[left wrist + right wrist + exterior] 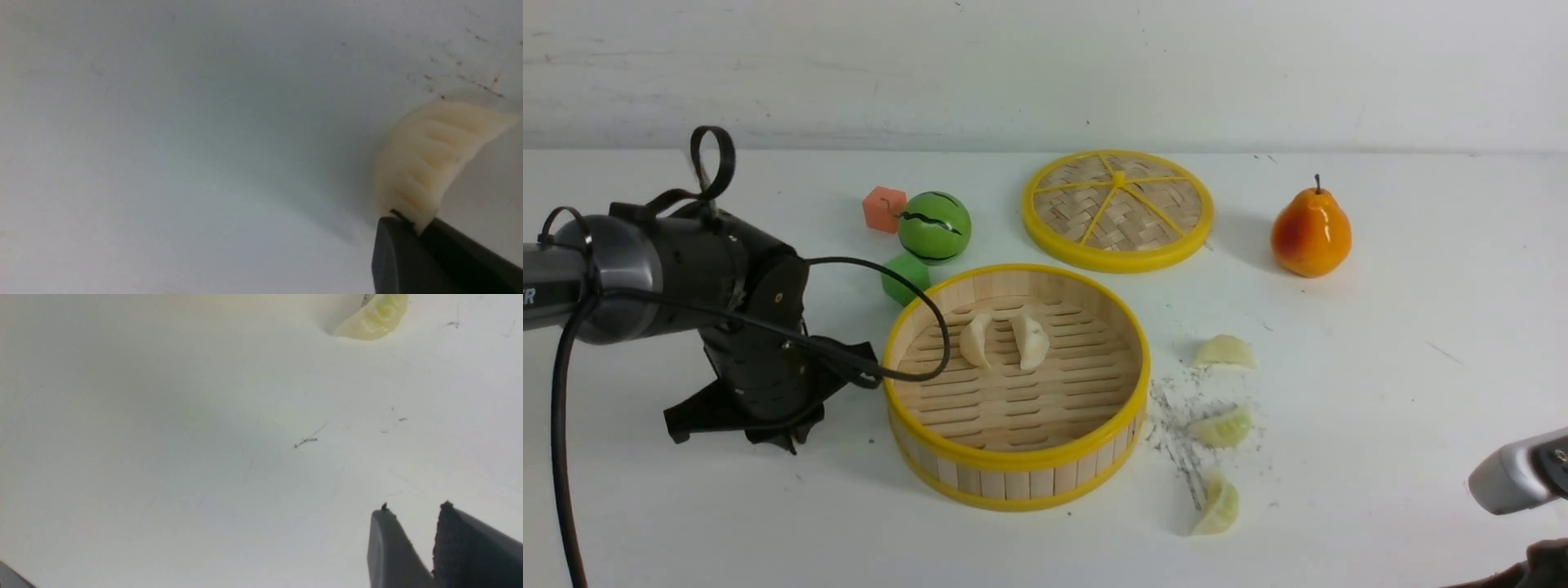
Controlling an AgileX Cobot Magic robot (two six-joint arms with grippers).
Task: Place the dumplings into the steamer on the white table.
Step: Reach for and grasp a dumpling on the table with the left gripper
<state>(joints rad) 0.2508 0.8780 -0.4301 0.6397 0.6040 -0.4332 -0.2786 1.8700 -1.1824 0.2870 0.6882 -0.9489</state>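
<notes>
The left fingers [408, 222] pinch a cream dumpling [429, 159] by one tip, close to the counter [1380, 367] just left of the steamer [1013, 469], a hold that should let it be lifted over the rim. Two cream dumplings [976, 340] already lie inside; three green dumplings [1221, 427] wait on the counter to its right. The right fingers [414, 514], slightly parted and holding nothing, face the closest green one, probably their next pick.
</notes>
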